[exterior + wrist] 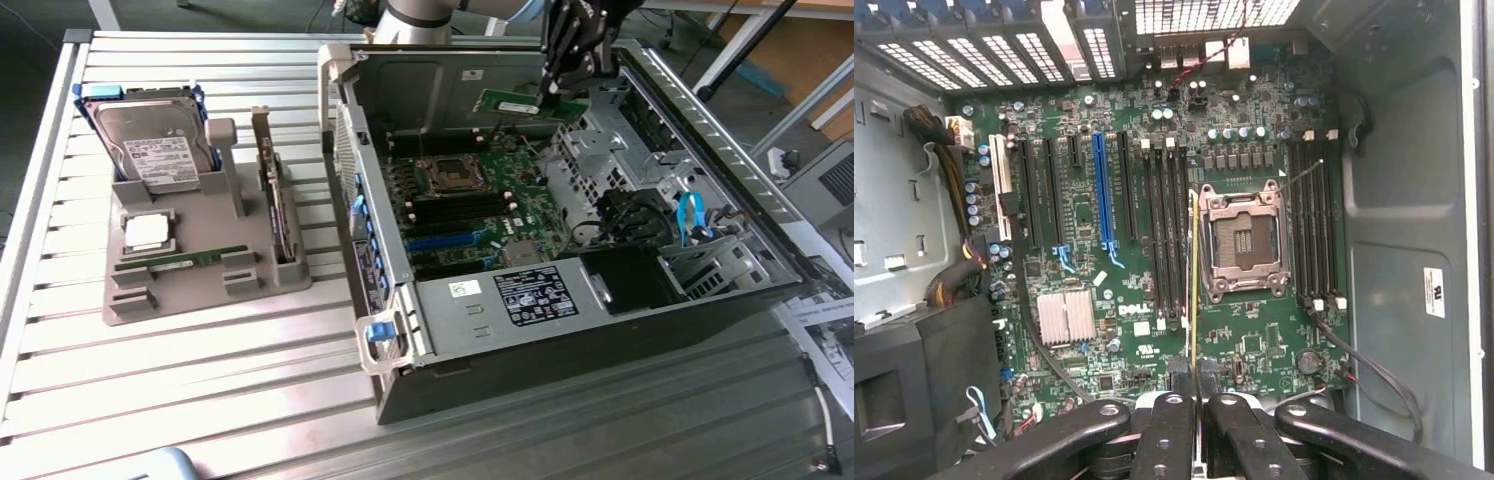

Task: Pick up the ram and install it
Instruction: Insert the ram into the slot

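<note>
Locate the end effector at 1 o'clock in the exterior view, above the open computer case, clamped shut on the ram. Note the grip at one end of the stick, with the green board projecting toward 9 o'clock over the motherboard; judged a carry posture, clear of the chassis walls. In the wrist view, read the ram as a thin edge-on line between the fingers, pointing out toward the memory slots beside the processor socket; presumably held edge-down to match the long slots. Not seated: apart from every slot. Treat the grey holder on the tabletop, at 9 o'clock from the case, as the parts station: hard drive, square processor chip, upright bracketed card and another green stick set in fixed pockets, probably for repeatable pickup. Cannot confirm contact-edge orientation, latch positions or the intended slot. Expect the end effector body cut off at 12 o'clock of the exterior view and the chip faces of the ram hidden in the wrist view.
</note>
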Controlling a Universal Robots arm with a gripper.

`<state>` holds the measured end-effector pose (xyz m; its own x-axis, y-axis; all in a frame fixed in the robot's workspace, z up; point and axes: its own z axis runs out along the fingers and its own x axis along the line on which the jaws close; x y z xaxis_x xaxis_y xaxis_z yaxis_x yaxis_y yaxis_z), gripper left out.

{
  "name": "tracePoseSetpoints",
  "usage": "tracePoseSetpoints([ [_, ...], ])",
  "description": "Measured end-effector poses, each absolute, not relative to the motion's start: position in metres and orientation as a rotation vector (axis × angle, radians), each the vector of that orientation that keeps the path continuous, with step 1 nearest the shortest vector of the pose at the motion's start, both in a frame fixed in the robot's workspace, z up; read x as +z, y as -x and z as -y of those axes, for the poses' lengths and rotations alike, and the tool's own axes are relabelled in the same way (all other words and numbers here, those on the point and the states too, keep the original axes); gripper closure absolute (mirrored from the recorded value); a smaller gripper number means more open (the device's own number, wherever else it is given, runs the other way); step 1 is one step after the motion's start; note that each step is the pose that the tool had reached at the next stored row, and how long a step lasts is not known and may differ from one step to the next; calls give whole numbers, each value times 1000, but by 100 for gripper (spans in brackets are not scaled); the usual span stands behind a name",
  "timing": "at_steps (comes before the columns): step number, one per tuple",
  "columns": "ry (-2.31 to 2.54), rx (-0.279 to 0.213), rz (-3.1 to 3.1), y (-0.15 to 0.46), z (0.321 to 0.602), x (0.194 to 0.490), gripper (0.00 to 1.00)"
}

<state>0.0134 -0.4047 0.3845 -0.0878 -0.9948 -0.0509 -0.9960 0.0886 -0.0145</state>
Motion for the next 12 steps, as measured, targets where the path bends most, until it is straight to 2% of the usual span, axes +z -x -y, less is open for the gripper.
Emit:
tracePoseSetpoints([
  [12, 2089, 37, -2282, -13, 405, 381, 87],
])
